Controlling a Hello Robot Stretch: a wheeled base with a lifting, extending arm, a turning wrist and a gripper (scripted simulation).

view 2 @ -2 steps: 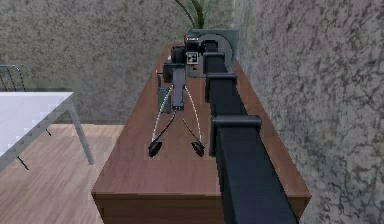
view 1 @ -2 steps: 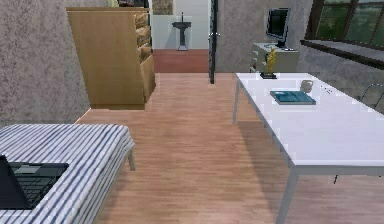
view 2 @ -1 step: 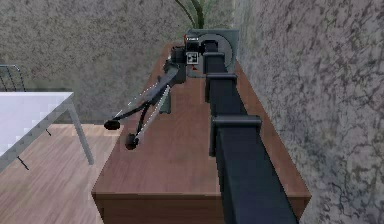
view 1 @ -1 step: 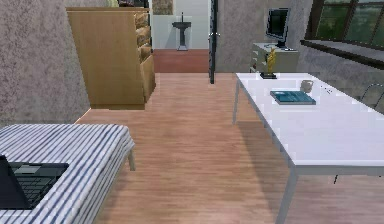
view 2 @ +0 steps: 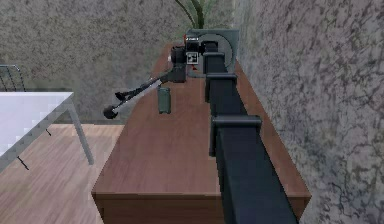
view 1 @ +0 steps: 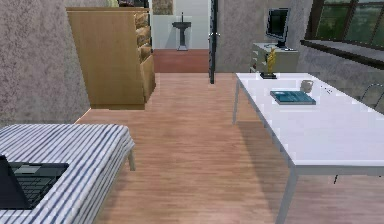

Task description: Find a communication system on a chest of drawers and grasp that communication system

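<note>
In the arm side view the white tabletop (view 2: 30, 110) is at the left. Right of it the robot stands at the chest of drawers (view 2: 150, 165), so the search seems done. The tool (view 2: 120, 105) reaches out at its brown top, near a small dark upright thing (view 2: 164, 100), probably the communication system. I cannot tell whether the tool is spread, pressed together or holding anything, so the grasp is not confirmed.

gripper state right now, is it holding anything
Gripper: cannot tell whether it holds anything; a small dark object stands near it on the wooden top.
</note>
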